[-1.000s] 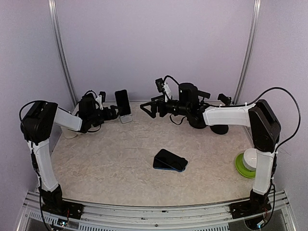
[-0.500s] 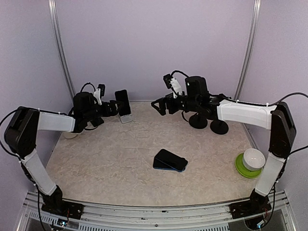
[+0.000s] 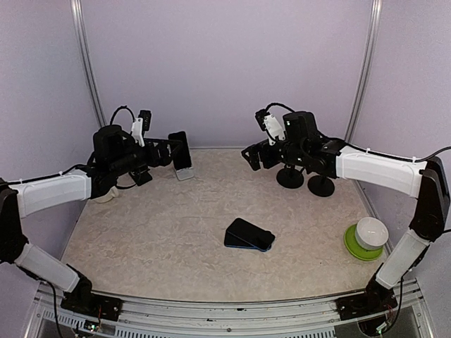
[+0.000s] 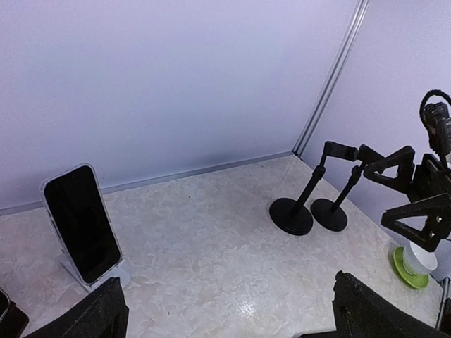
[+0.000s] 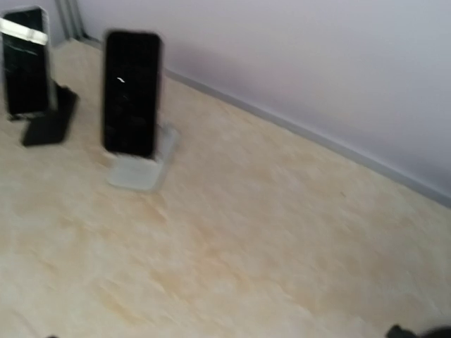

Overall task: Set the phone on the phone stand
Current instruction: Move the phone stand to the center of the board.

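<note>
**Resting on its stand: phone placed, both claws open**

From the top view, the phone [image 3: 180, 149] is seen upright on the pale phone stand [image 3: 184, 173] at the far left of the table [image 3: 141, 239]. The left gripper [image 3: 161, 151] hovers just beside it, jaws spread and empty. The right gripper [image 3: 252, 158] is raised mid-table, also spread and empty. Two dark handsets [image 3: 248, 234] lie stacked in the centre.

From the left wrist, the phone [image 4: 81, 224] is shown as a dark, glossy slab with a pale rim, leaning back in its cradle. Placement is judged complete. A clean retreat is called for next, with the stand left unbumped.

From the right wrist, though blurred, the phone [image 5: 131, 91] is again seen seated upright.
</note>
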Controlling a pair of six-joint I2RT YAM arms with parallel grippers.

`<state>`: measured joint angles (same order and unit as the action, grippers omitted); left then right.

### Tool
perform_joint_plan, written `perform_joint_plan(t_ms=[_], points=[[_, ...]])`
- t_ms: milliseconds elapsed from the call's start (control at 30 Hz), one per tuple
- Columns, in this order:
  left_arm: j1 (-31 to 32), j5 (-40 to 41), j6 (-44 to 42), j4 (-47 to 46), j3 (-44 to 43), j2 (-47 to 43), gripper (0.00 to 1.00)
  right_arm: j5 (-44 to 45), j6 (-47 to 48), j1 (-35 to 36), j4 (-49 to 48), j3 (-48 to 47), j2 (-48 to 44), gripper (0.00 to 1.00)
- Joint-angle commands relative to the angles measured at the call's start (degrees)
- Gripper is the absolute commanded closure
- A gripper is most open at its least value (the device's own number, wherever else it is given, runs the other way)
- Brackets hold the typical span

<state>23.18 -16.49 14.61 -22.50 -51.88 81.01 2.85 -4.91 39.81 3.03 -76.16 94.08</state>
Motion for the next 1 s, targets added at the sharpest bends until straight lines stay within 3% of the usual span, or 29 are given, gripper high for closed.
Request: perform_joint_plan(t_ms=[0, 300, 500, 833, 967], points=[[2.5, 2.7, -1.9, 5.3, 0.7, -4.1, 0.01, 4.1, 0.2, -1.9, 1.5, 2.9, -3.5, 0.00], [6.4, 12.5, 2.5, 17.5, -1.4, -7.9, 0.01, 4.2, 2.7, -2.7, 5.6, 7.4, -5.5, 0.00], [6.6, 16.7, 6.2, 28.6, -5.9, -7.2, 0.01, 6.4, 0.6, -7.0, 7.2, 7.5, -6.0, 0.00], [6.4, 16.4, 10.4, 33.8, -5.3, -11.3, 0.01, 10.5, -5.2, -15.5, 6.1, 6.0, -8.0, 0.00], [2.9, 12.4, 15.0, 32.5, -2.1, -13.0, 0.01, 9.3, -7.5, -18.8, 5.1, 4.7, -7.0, 0.02]])
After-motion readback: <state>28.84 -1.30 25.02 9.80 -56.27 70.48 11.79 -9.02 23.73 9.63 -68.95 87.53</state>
